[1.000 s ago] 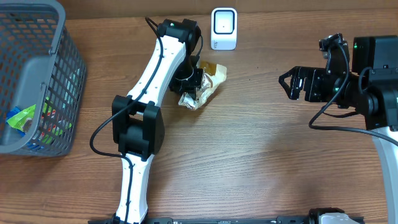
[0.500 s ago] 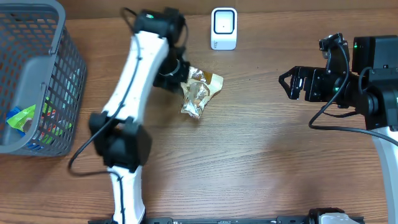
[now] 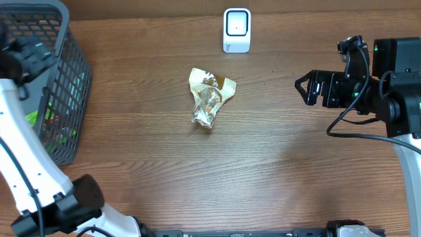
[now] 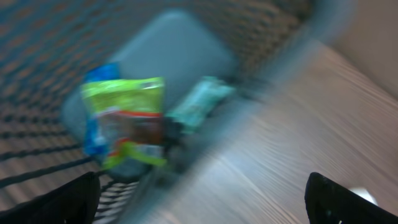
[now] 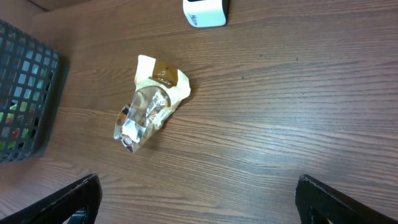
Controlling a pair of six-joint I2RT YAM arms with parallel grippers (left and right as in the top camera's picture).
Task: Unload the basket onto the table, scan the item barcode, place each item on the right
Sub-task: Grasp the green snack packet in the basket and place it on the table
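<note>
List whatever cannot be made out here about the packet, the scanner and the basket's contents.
- Crinkled packet: any barcode is too small to find in the overhead and right wrist views.
- Scanner: cut off by the top edge in the right wrist view; window detail too small overhead.
- Basket contents: motion blur smears the green packet in the left wrist view; the mesh wall screens them overhead.

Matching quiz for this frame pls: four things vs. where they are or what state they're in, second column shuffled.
1 barcode scanner
2 crumpled wrapper
3 grey basket
4 right gripper

A at the left edge
B open, at the right
C centre, lying free
D far edge, white

Pairs: 1-D, 2-C, 3-A, 4-B
</note>
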